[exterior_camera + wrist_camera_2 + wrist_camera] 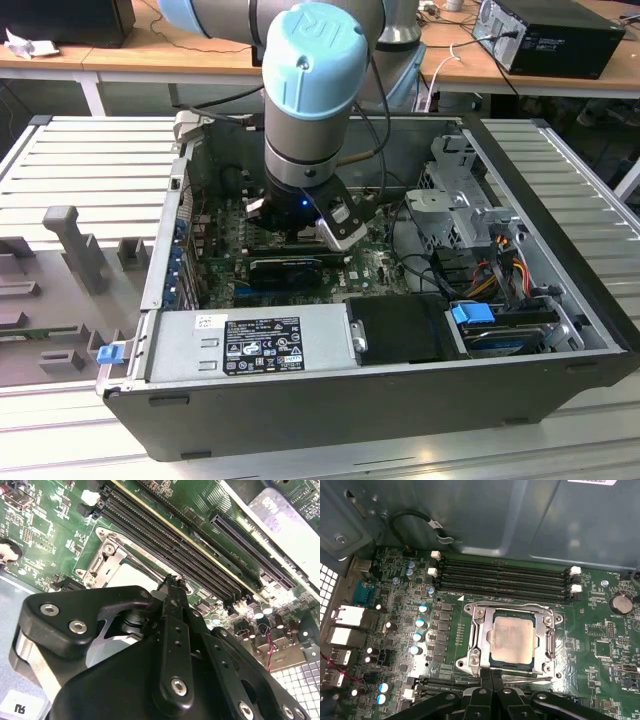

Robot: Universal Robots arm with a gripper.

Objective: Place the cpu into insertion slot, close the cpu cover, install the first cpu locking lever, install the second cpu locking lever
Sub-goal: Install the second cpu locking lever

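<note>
Beige cpu (512, 637) flat in insertion slot (476, 647), cpu cover (547, 621) closed

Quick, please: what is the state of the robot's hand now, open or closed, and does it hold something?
Hand: closed, fingers together, holding nothing visible; it is at the edge of the cpu cover, which lies shut over the cpu.

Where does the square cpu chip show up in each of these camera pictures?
First wrist view: the cpu sits mid-picture, inside the silvery-rimmed insertion slot.
Second wrist view: the cpu's pale face peeks out just beyond the black gripper.
Exterior view: the arm's wrist hangs over that part of the green board.
Shared landmark: the long black memory slots, beside the cpu in both wrist views.
</note>
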